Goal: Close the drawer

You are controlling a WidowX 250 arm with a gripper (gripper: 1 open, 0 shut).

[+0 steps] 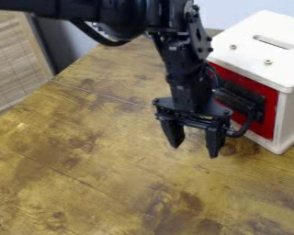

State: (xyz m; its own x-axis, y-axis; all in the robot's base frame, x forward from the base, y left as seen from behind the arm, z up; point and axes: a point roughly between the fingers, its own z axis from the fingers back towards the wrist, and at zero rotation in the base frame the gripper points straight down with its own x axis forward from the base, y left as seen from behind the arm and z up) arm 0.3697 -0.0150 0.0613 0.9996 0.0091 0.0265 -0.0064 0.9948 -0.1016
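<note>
The drawer has a red front with a black panel and a black loop handle, set in a small white box at the right of the wooden table. Its front stands about level with the box face. My gripper hangs from the black arm just left of the drawer front, pointing down at the table. Its two black fingers are spread apart with nothing between them. The right finger is close to the handle, and I cannot tell whether it touches it.
The worn wooden table extends to the left and front. A woven tan panel stands at the far left. The white box has a slotted top. The black arm reaches in from the upper left.
</note>
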